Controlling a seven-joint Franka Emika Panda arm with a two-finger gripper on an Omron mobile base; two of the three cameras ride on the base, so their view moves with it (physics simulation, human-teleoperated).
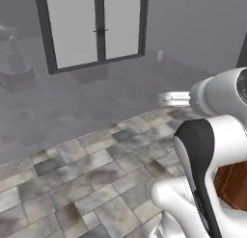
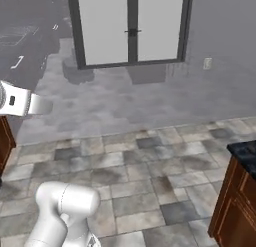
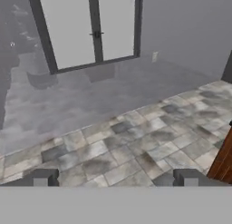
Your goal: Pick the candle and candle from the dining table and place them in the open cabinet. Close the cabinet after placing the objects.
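My gripper is open, its two dark fingertips standing far apart with nothing between them, aimed over the tiled floor. The white hand reaches out level above the floor, and it also enters the right base view from the left. A corner of the dining table with its black top and reddish-brown front sits at the lower right, apart from the hand. Its wooden side also shows at the right edge of the hand view. Both candles and the cabinet are out of view.
A dark-framed glass double door stands in the grey wall ahead, with a wall outlet to its right. Grey-brown floor tiles stretch between me and the door. A reddish-brown wooden piece shows at the left edge.
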